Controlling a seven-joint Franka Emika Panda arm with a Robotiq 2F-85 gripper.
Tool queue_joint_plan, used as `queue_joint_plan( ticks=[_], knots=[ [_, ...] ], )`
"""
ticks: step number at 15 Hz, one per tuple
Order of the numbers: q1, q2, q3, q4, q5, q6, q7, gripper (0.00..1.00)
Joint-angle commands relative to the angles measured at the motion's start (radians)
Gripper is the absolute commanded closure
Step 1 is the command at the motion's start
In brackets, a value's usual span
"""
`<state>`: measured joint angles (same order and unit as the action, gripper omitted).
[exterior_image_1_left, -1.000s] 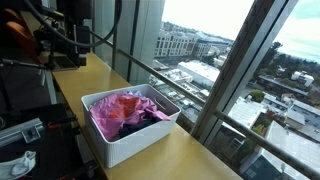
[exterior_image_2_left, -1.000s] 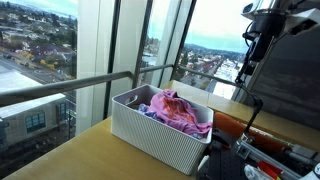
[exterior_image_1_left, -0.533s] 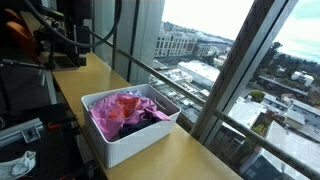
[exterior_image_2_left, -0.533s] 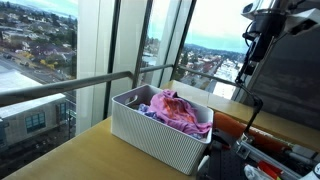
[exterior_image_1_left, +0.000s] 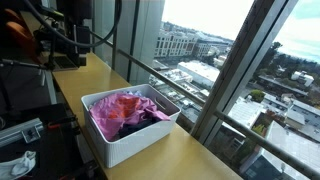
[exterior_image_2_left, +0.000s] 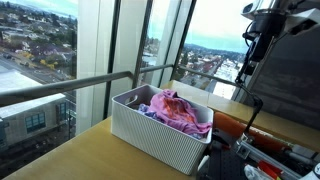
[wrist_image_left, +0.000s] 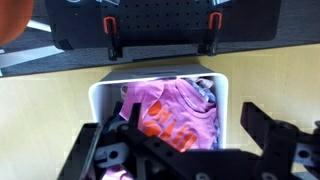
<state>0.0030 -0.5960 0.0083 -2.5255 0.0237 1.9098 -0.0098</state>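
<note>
One patch of orange print (wrist_image_left: 158, 122) on the pink garment (wrist_image_left: 185, 95), clear enough in the wrist view to read as letters but too small to make out in both exterior views. Heaped in the white bin (wrist_image_left: 98, 95) together with a darker blue-purple cloth (exterior_image_1_left: 138, 127), filling most of it.

Bin upright on the wooden table (exterior_image_1_left: 195, 158), open side up, near the window railing (exterior_image_2_left: 70, 85). Longer ribbed wall (exterior_image_2_left: 150, 135) turned toward the camera in an exterior view, long axis running there from upper left to lower right. Short far end toward a black perforated board (wrist_image_left: 160, 12) carrying two orange-handled clamps (wrist_image_left: 112, 25) in the wrist view.

Gripper (wrist_image_left: 190, 125) looking down on the bin from well above it, jaws spread as wide as they go, gripping nothing, clear of the clothes.

Unchanged from a second ago: bin, clothes and arm all in the same places, jaws just as wide.
</note>
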Motion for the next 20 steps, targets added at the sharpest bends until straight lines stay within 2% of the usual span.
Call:
queue_joint_plan(
  ticks=[1,8,11,17,20],
  knots=[
    [0.002,0.000,-0.002,0.002,-0.001,-0.002,0.001,0.00],
    [0.002,0.000,-0.002,0.002,-0.001,-0.002,0.001,0.00],
    [0.013,0.019,0.001,-0.008,-0.005,0.083,-0.021,0.00],
    [0.023,0.166,0.018,-0.080,-0.040,0.492,-0.083,0.00],
    [0.013,0.306,0.048,-0.085,-0.101,0.698,-0.070,0.00]
  ],
)
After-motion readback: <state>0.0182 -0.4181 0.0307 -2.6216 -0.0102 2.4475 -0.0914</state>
